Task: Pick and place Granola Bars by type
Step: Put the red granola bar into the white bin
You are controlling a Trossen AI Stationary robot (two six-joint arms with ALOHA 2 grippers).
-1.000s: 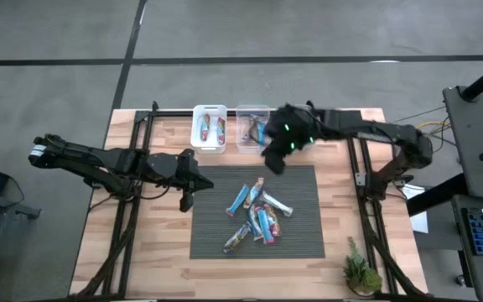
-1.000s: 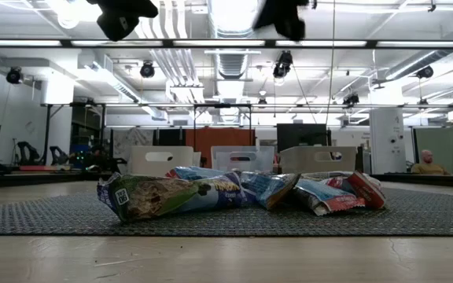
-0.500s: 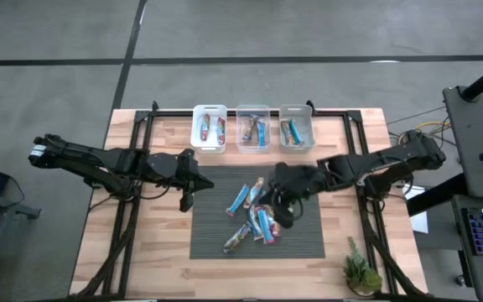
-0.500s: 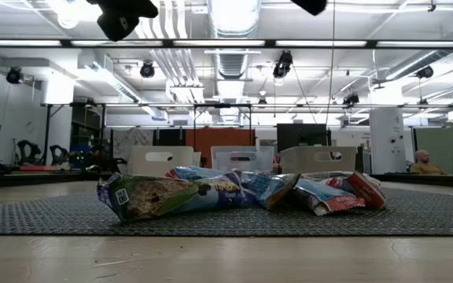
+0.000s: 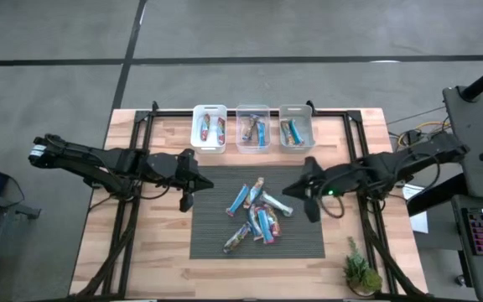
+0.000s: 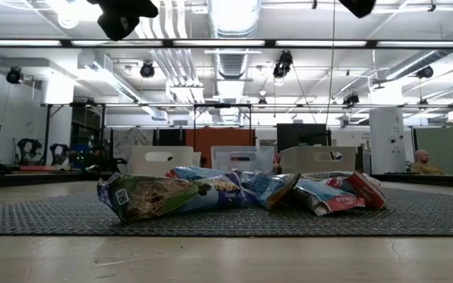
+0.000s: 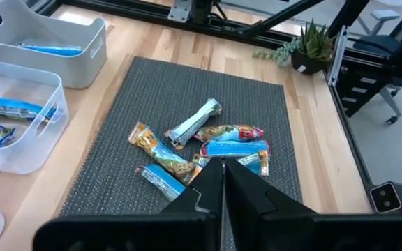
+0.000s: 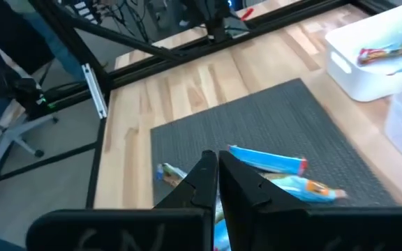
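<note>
The Granola Bars (image 5: 257, 214) lie heaped mid-mat (image 5: 216, 243), long axes mostly running near edge to far edge, though overlaps blur some. Left gripper (image 5: 185, 201) and right gripper (image 5: 311, 211) flank them, fingers closed, empty. More bars sit in bins (image 5: 253, 127) at the far edge.

Three bins stand in a row at the table's far edge: a white bin (image 5: 210, 127) holding two Granola Bars (image 5: 203, 128), a clear middle bin (image 5: 253, 127) holding two, and a grey right bin (image 5: 296, 126) holding two. About seven loose bars (image 5: 257, 216) lie clustered on one dark mat (image 5: 216, 239). One potted plant (image 5: 360, 272) stands at the near corner.
</note>
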